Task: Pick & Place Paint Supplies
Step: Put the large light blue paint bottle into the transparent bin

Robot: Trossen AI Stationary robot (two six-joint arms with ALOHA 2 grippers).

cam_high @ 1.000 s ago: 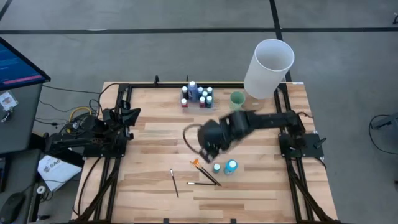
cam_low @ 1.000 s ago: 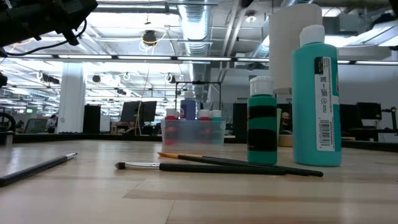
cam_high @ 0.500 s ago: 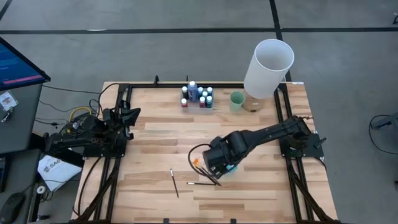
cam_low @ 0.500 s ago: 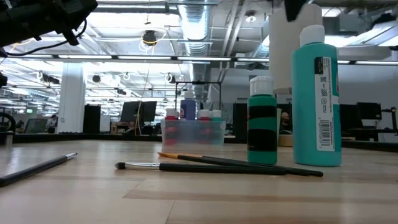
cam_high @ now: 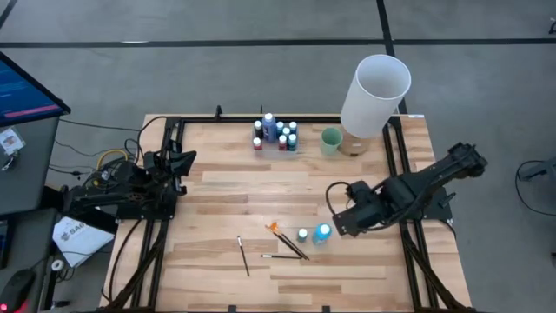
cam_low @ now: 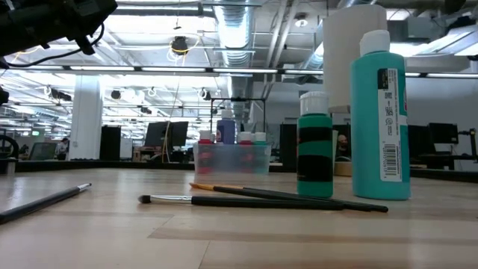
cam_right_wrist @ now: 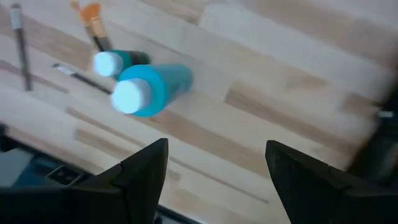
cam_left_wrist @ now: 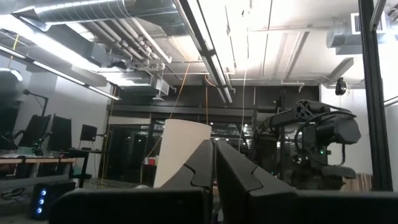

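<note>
A: Nearest the front?
B: Brushes [cam_high: 285, 244] and two upright teal bottles [cam_high: 322, 232] on the table [cam_high: 217, 200].
A: The right claw [cam_high: 340, 224]?
B: Just beside those bottles, spread wide, holding nothing.
A: Farther back?
B: Left claw [cam_left_wrist: 214, 163] pinched closed at the table's left edge; more bottles clustered [cam_high: 276, 132] at the far edge.

A tall teal bottle [cam_low: 379, 119] is showing a white cap and a white barcode label, while the shorter green bottle [cam_low: 315, 146] is wearing a black band under its pale cap. An orange-tipped brush [cam_high: 283, 238] is lying among dark-handled brushes [cam_low: 246, 200] on the pale, striped wooden table [cam_high: 217, 191]. A white cylinder [cam_high: 374, 96] is standing by a pale green cup [cam_high: 331, 140].
</note>
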